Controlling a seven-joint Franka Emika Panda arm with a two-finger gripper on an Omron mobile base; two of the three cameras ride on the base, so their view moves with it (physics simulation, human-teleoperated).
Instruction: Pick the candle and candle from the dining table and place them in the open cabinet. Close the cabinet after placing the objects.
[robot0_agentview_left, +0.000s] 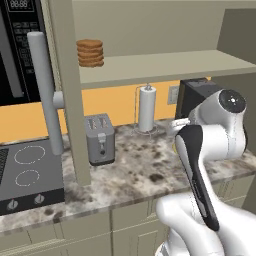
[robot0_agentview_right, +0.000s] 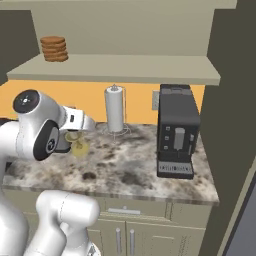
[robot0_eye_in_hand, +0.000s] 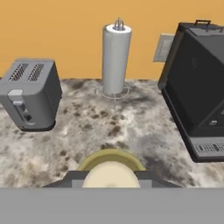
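The end effector (robot0_eye_in_hand: 110, 183) is clenched on the short cream candle in its brass-gold holder (robot0_eye_in_hand: 110, 171). Lifting toward the beige open cabinet shelf (robot0_agentview_right: 125, 67), it could clip the shelf edge and slip

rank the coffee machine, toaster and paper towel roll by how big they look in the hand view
1. Black box-shaped coffee machine, largest.
2. Grey two-slot metal toaster.
3. Tall white paper towel roll, smallest. It stands farthest back, so its true size is unsure.
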